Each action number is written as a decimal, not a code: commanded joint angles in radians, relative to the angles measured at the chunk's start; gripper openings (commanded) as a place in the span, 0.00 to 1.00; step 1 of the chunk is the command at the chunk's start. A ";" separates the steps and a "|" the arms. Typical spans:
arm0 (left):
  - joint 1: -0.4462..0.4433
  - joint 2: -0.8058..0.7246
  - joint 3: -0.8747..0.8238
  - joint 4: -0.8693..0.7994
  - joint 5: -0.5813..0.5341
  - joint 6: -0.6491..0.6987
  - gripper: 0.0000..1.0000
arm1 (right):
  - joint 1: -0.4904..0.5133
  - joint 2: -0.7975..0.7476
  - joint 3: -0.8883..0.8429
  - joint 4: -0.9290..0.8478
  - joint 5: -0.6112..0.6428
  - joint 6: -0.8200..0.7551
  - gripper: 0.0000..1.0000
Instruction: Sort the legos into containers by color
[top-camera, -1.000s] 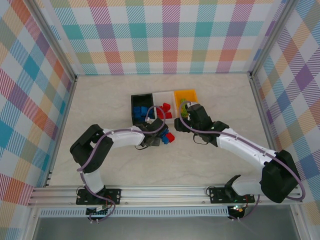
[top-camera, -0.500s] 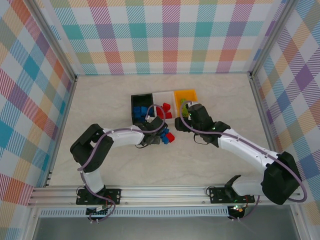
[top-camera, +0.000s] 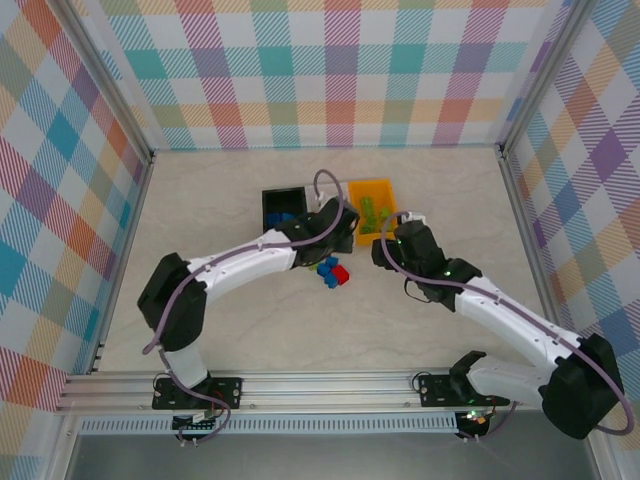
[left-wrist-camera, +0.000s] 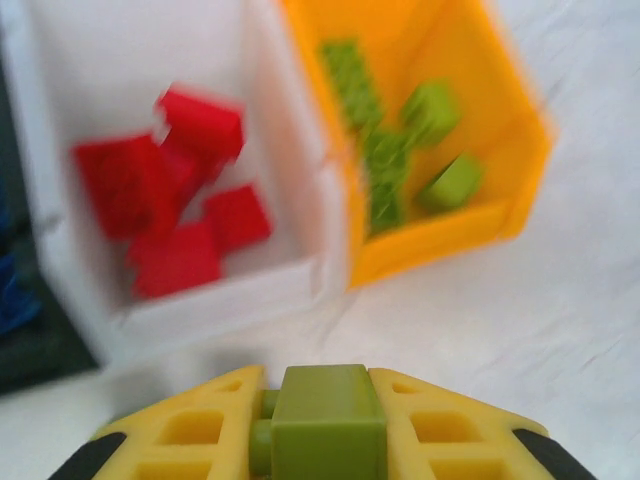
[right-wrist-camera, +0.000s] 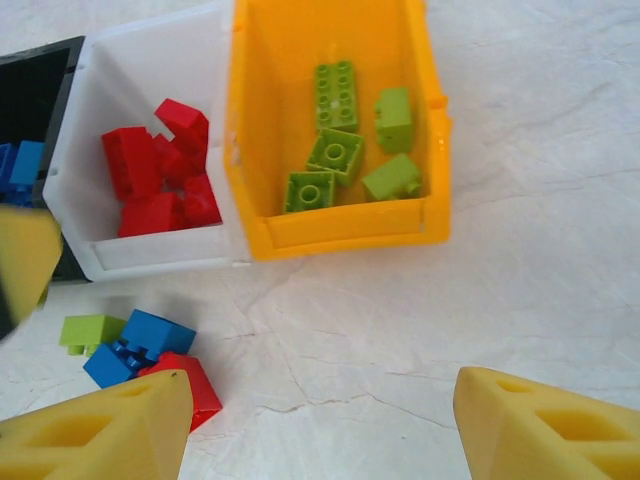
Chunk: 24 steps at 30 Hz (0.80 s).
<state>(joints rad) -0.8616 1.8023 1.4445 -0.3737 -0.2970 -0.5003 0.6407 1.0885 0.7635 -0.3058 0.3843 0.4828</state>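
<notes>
The left fingers (left-wrist-camera: 430, 425) pinched a green brick (left-wrist-camera: 328, 410), hovering over the tabletop just near of the white bin (left-wrist-camera: 230, 295). The right fingers (right-wrist-camera: 100, 430) gaped wide. I'd have carried it right and farther, over the orange bin (left-wrist-camera: 450, 235), before releasing, lest it join the reds (left-wrist-camera: 170, 210).

The overhead camera looks steeply down from far above the orange open-topped plastic bin (top-camera: 375, 187) (left-wrist-camera: 430, 245) (right-wrist-camera: 340, 232); both wrist cameras view it close, from its near side.
</notes>
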 joint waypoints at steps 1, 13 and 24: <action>0.005 0.120 0.110 0.030 0.025 0.012 0.22 | -0.001 -0.028 -0.009 -0.030 0.034 0.019 0.70; 0.049 0.514 0.626 -0.075 -0.005 0.047 0.22 | -0.001 -0.116 -0.049 -0.054 0.029 -0.003 0.71; 0.049 0.535 0.754 -0.113 0.021 0.036 0.74 | -0.001 -0.148 -0.065 -0.030 -0.014 -0.022 0.74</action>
<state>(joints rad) -0.8154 2.4001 2.1803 -0.4625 -0.2771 -0.4664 0.6407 0.9516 0.7120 -0.3531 0.3962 0.4816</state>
